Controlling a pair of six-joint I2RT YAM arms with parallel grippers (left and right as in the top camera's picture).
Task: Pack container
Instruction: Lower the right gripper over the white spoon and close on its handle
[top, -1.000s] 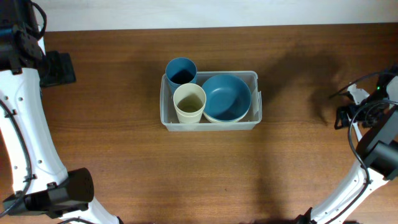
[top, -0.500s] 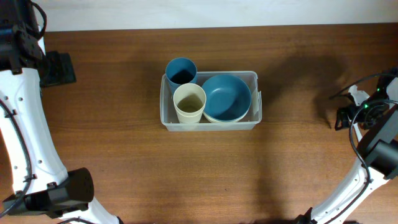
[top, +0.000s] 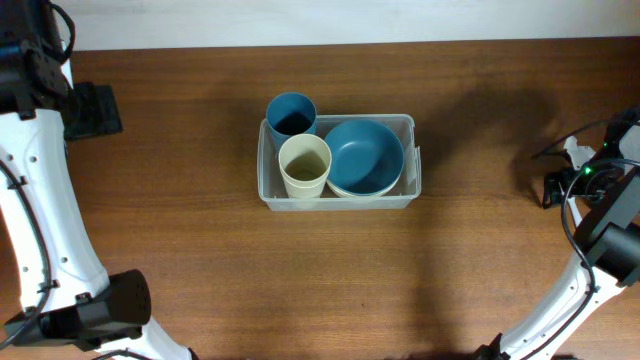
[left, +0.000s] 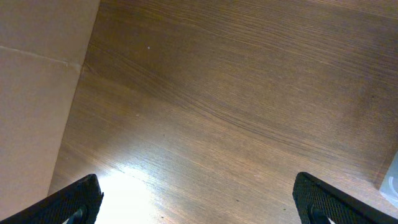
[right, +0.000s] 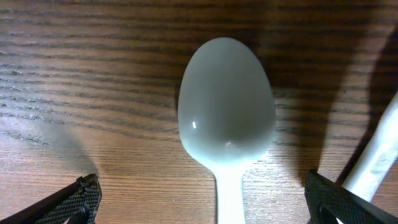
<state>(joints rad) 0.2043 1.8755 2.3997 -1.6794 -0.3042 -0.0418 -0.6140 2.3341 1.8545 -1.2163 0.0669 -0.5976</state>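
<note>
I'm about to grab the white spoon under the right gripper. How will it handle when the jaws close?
The spoon looks glossy and smooth, so it may slip when pinched. It lies flat on the table and seems thin and probably light, so a push would likely slide it rather than lift it. Its rounded bowl may let it rock.

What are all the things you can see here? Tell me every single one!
container: one, light grey plastic, middle of the table
blue cup: one, blue, at the container's back-left corner
cream cup: one, cream, in the container, in front of the blue cup
blue bowl: one, blue, right part of the container
spoon: one, white, lying on the table by the right gripper
table: one, brown wood, under everything
left gripper: one, black fingers, open over bare table
right gripper: one, black fingers, open, a finger on either side of the spoon
</note>
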